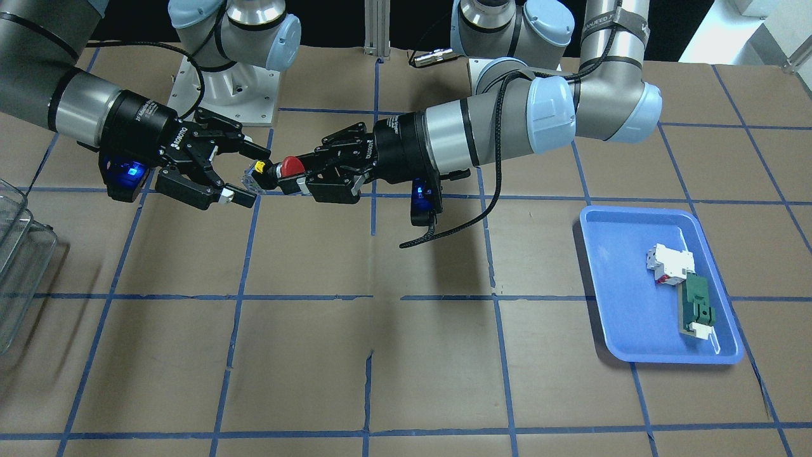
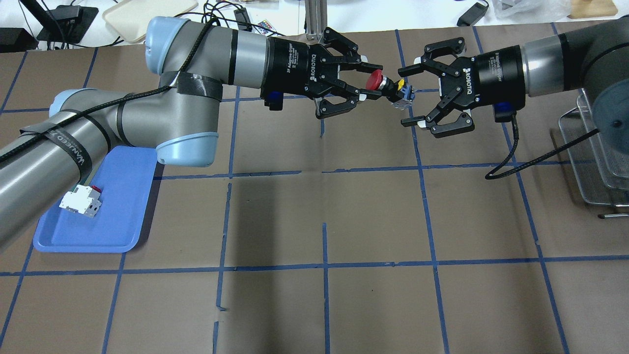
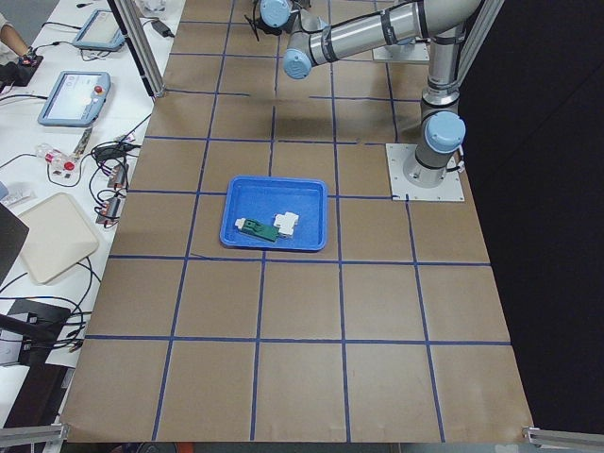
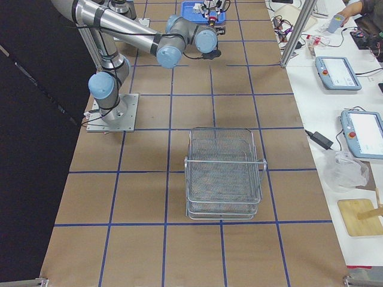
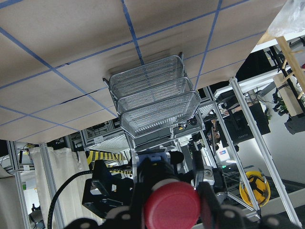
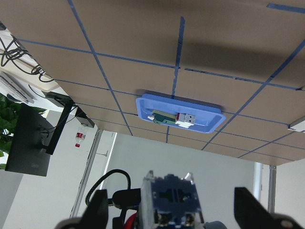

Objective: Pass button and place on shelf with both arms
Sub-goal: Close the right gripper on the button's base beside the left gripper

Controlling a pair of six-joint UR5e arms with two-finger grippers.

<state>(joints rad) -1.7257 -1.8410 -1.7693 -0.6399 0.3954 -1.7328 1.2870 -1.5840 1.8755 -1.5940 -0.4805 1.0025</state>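
Note:
My left gripper [image 2: 372, 81] is shut on the button [image 2: 376, 79], holding it by the black body just behind the red cap, well above the table. The button's yellow mark and greyish-blue base point at my right gripper [image 2: 409, 97]. That gripper is open, and its fingertips [image 2: 406, 70] stand on either side of the base without closing on it. The front view shows the same: button [image 1: 292, 166], left gripper [image 1: 298, 171], right gripper [image 1: 250, 176]. The shelf [image 4: 224, 173] stands on the robot's right side and also shows in the overhead view [image 2: 589, 147].
A blue tray [image 1: 634, 317] on the robot's left side holds a white block component [image 1: 666, 263] and a green flat component [image 1: 698, 308]. The table is brown paper with blue tape lines. A loose black cable [image 1: 444, 231] hangs under the left wrist.

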